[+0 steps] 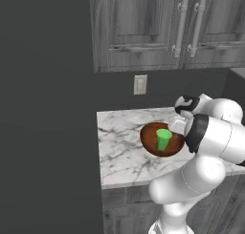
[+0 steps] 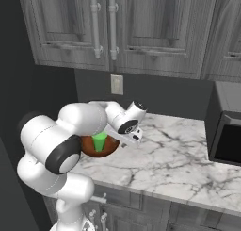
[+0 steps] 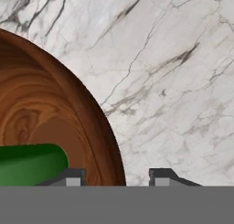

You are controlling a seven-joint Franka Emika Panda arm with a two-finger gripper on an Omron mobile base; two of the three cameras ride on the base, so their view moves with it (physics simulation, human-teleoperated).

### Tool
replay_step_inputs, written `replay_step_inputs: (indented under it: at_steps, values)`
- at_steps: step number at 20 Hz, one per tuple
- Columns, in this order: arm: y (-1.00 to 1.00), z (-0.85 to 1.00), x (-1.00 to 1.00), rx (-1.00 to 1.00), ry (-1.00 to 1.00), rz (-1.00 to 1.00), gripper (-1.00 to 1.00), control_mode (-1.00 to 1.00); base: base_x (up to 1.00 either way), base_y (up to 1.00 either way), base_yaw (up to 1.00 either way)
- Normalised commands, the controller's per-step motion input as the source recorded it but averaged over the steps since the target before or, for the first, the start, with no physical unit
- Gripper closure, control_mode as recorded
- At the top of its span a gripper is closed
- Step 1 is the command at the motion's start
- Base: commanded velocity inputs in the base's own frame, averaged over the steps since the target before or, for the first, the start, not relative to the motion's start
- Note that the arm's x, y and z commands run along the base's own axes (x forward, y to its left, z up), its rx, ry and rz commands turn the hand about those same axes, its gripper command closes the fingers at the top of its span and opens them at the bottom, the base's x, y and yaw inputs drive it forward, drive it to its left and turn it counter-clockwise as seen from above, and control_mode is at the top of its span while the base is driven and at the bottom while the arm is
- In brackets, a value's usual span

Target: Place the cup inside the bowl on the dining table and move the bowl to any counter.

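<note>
The reddish-brown wooden bowl (image 1: 149,138) (image 2: 107,149) (image 3: 41,113) rests on the marble counter (image 1: 119,147) (image 2: 179,154), near its middle in the left base view. Inside it stands the green cup (image 1: 163,139) (image 2: 99,141) (image 3: 29,166), upright. My gripper (image 1: 178,126) (image 2: 126,138) (image 3: 117,177) straddles the bowl's rim on the side away from the counter's left end. One fingertip is inside the bowl next to the cup, the other is over bare marble outside. The jaws stand open, with a gap between the outer finger and the rim. The dining table is out of view.
A white wall outlet (image 1: 140,84) (image 2: 116,84) sits on the dark wall behind the counter. Grey wood cabinets (image 1: 153,27) (image 2: 132,27) hang above. A dark appliance (image 2: 228,131) stands at the counter's right end. The counter ends at a dark wall on the left.
</note>
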Motion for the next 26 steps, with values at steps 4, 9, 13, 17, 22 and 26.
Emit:
replay_step_inputs:
  at_steps: [4,9,13,17,22,26]
  values:
    - [0.0,0.0,0.0,0.0,0.0,0.0,-1.0,-1.0,0.0,0.0,0.0]
    - [-0.03,0.19,-0.06,0.0,0.0,0.0,-1.0,-1.0,0.0,0.0,0.0]
    - [-0.22,0.3,0.0,0.0,0.0,0.0,-1.0,-1.0,0.0,0.0,0.0]
    - [-0.24,0.31,-0.11,0.0,0.0,0.0,-1.0,-1.0,0.0,0.0,0.0]
    - [-0.23,0.08,-0.47,0.0,0.0,0.0,-1.0,-1.0,0.0,0.0,0.0]
    - [-0.17,0.01,-0.68,0.0,-0.01,0.0,-1.0,-1.0,0.0,0.0,0.0]
